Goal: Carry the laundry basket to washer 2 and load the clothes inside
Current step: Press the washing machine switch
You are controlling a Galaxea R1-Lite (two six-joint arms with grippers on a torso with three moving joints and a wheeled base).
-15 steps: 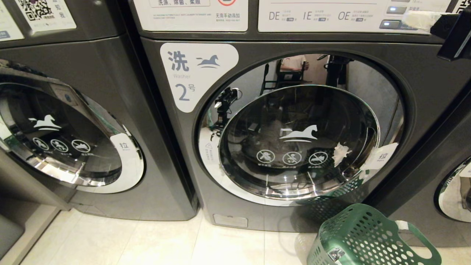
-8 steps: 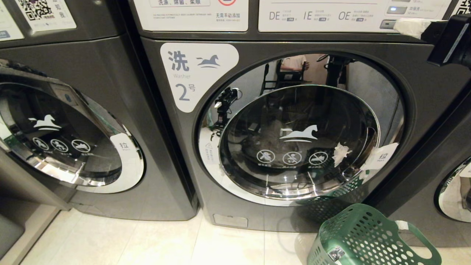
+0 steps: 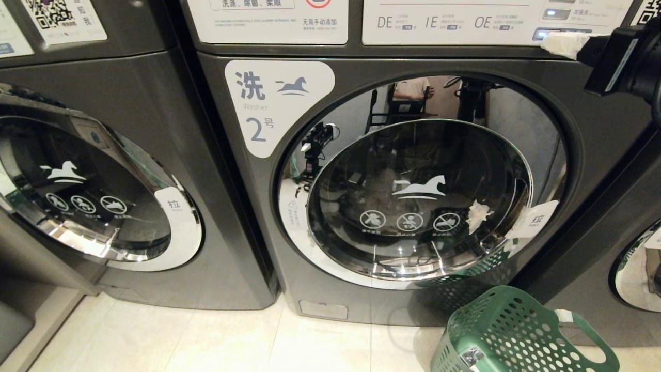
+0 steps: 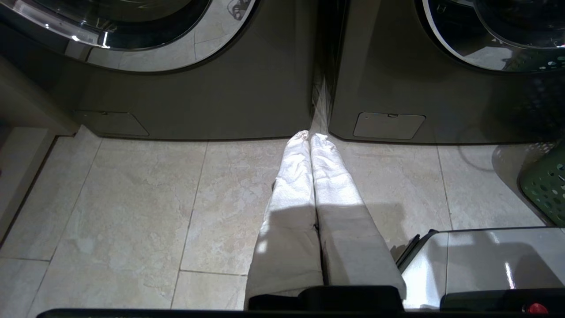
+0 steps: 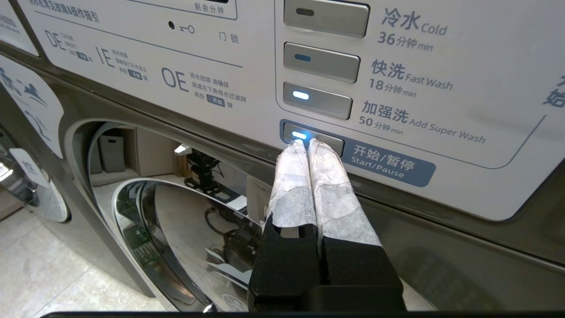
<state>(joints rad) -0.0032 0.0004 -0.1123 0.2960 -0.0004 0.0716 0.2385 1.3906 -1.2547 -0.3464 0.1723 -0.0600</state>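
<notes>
Washer 2 [image 3: 263, 129] fills the head view, its round glass door [image 3: 421, 201] shut. My right gripper [image 3: 555, 44] is up at the control panel, shut, its white-wrapped tips pressed together. In the right wrist view the right gripper [image 5: 307, 143] touches the lit Start/Pause button [image 5: 329, 142]. The green laundry basket [image 3: 516, 330] stands on the floor in front of the washer's lower right corner, and its edge shows as the basket [image 4: 545, 187] in the left wrist view. My left gripper [image 4: 309, 137] hangs shut over the floor tiles, empty. The clothes show in no view.
To the left is another grey washer whose door [image 3: 93, 196] juts out towards me. A third washer's door [image 3: 640, 268] shows at the right edge. Pale floor tiles [image 3: 206, 341] run along the front. My white base [image 4: 485, 260] sits beside the left gripper.
My right gripper has slid left and slightly down along the panel onto the bottom button, which now glows blue. The basket, the door and the left arm have not moved.
</notes>
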